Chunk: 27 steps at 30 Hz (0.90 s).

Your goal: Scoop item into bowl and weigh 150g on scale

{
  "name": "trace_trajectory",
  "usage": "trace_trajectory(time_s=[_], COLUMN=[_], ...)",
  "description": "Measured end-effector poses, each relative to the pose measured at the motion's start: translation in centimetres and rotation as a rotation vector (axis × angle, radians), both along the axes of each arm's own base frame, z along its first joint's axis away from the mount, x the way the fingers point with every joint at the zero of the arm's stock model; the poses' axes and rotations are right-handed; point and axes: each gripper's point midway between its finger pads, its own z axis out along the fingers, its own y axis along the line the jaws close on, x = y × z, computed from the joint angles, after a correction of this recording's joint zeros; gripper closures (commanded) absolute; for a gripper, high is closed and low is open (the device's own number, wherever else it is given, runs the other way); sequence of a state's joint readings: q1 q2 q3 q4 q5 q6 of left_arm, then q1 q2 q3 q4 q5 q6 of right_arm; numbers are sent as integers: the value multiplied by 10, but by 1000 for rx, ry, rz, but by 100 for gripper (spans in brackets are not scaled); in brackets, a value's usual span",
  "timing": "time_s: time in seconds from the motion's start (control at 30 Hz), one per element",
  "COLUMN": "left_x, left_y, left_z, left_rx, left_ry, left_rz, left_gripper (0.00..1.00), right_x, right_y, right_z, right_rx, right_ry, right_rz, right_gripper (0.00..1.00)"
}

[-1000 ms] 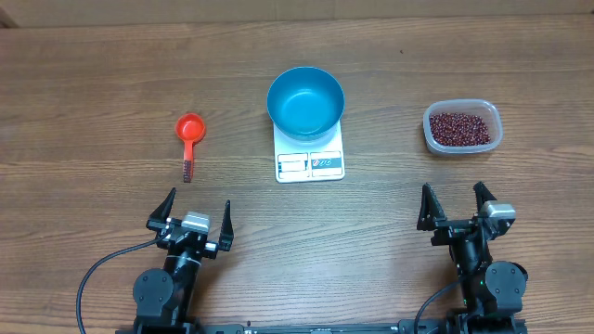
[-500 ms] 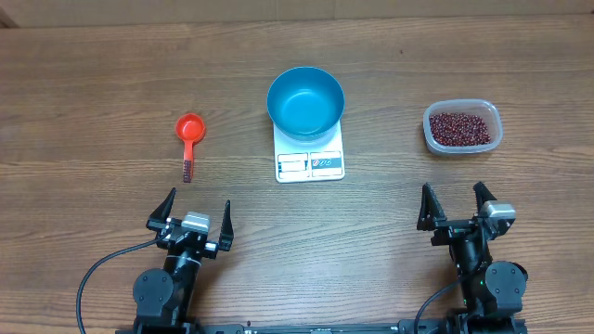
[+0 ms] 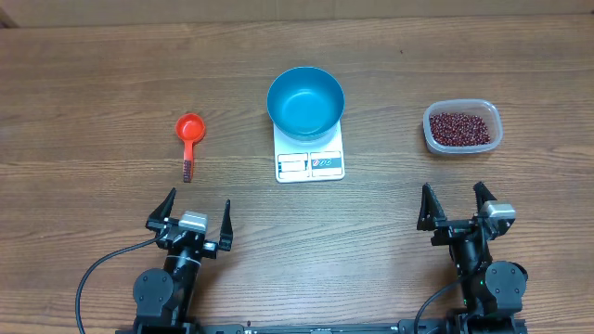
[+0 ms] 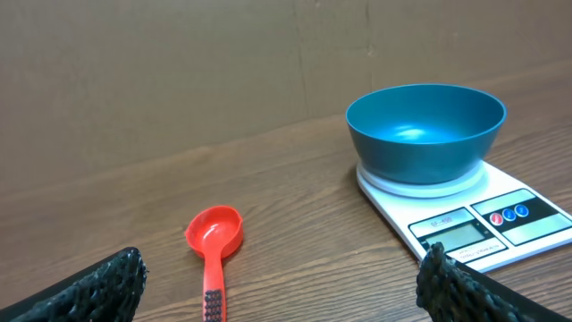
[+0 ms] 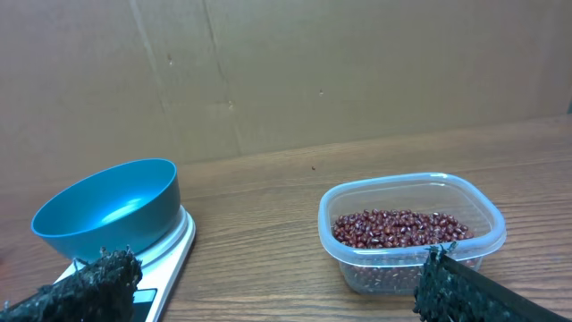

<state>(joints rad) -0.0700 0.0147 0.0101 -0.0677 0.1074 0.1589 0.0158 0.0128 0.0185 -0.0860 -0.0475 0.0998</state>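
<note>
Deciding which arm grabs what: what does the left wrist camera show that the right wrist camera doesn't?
Only the left wrist view shows the red scoop, lying empty. Only the right wrist view shows the clear tub holding the beans. Both show the blue bowl, empty, sitting on the scale.

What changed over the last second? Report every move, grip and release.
Nothing visibly changed. The left gripper and right gripper stay open and empty, the bowl stays on the scale, the scoop lies untouched, and the beans remain in the tub.
</note>
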Motion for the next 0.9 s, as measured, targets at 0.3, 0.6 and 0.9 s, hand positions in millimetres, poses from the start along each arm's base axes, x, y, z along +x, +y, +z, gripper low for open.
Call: trace_trajectory(time_s=[0.3,0.6,0.9], left_x=[-1,-8,-11], left_y=[0,1,1], left_z=[6,20,39], left_rx=[-29,-32,-59], left_ry=[1,25,-3], left_rz=[2,3,3], left_gripper=[0,0,0], right_x=[0,0,0], right_y=[0,0,0], right_z=[0,0,0], right_rx=[0,0,0], right_ry=[0,0,0], right_rz=[0,0,0], right_gripper=[0,0,0])
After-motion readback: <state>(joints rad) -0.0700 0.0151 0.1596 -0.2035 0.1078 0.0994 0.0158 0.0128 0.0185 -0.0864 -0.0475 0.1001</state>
